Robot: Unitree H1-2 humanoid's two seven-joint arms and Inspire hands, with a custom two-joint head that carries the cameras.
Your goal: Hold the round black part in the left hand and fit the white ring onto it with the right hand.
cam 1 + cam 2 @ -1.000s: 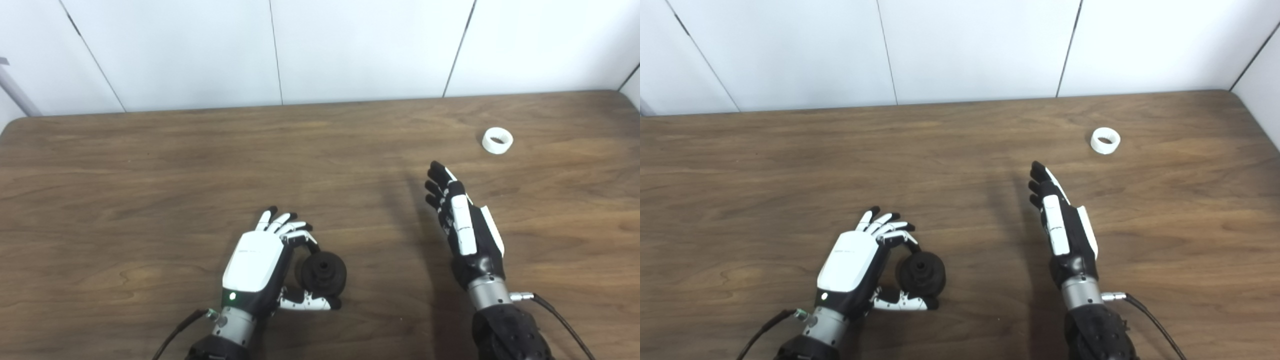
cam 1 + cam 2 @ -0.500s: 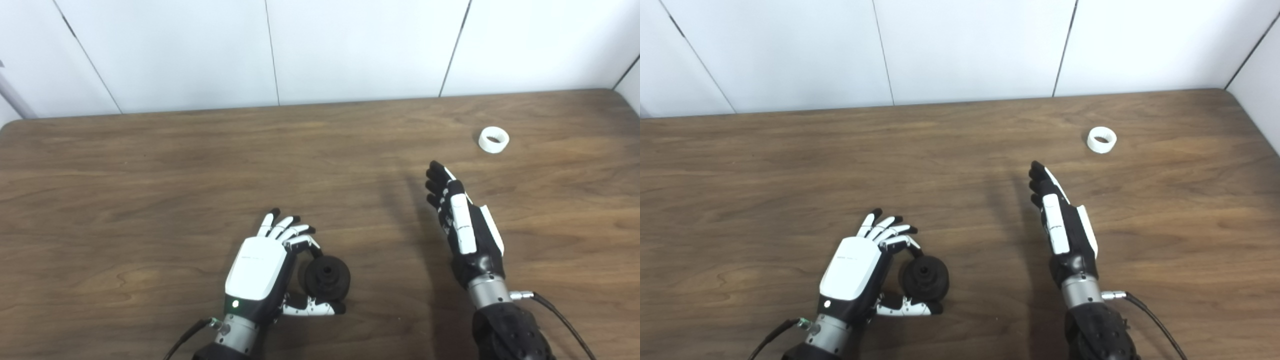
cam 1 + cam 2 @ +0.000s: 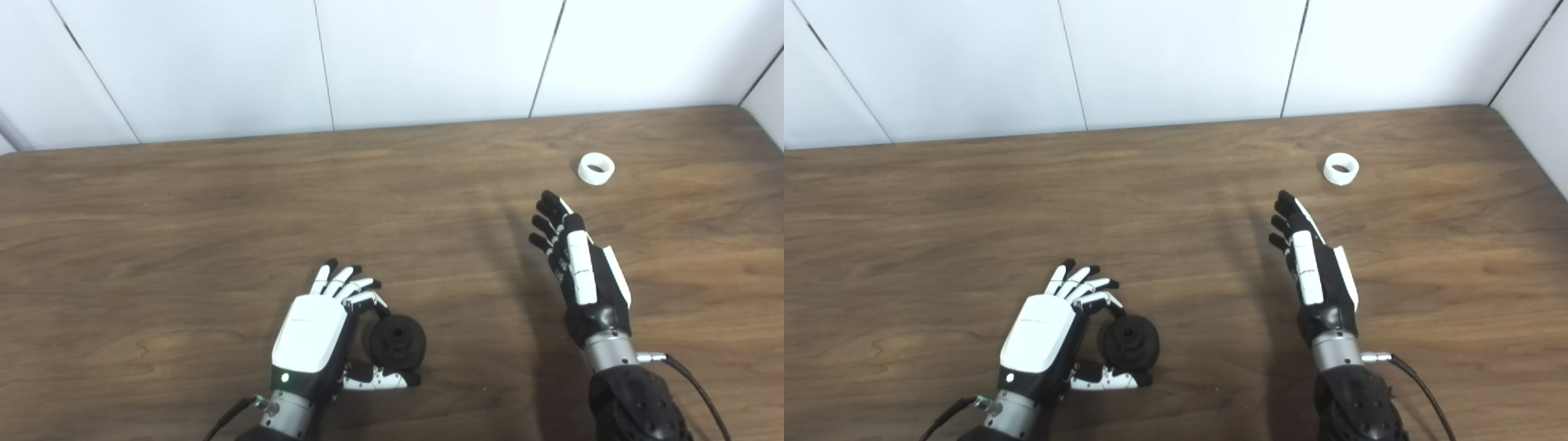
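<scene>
The round black part [image 3: 398, 340] rests on the wooden table [image 3: 184, 233] near the front edge, its central hole facing up. My left hand [image 3: 312, 334] is closed around it from the left: one fingertip curls onto its far side, the thumb lies along its near side, and the other fingers stay spread. The white ring [image 3: 596, 168] lies flat at the far right of the table. My right hand [image 3: 582, 269] is open and empty, fingers straight and pointing toward the ring, about a hand's length short of it.
A white panelled wall [image 3: 429, 55] runs behind the table's far edge. A side wall [image 3: 1537, 92] stands close to the table's right edge. Cables trail from both wrists at the front edge.
The camera has turned slightly right. My right hand has moved forward and right, closer to the white ring. My left hand has stayed around the black part.
</scene>
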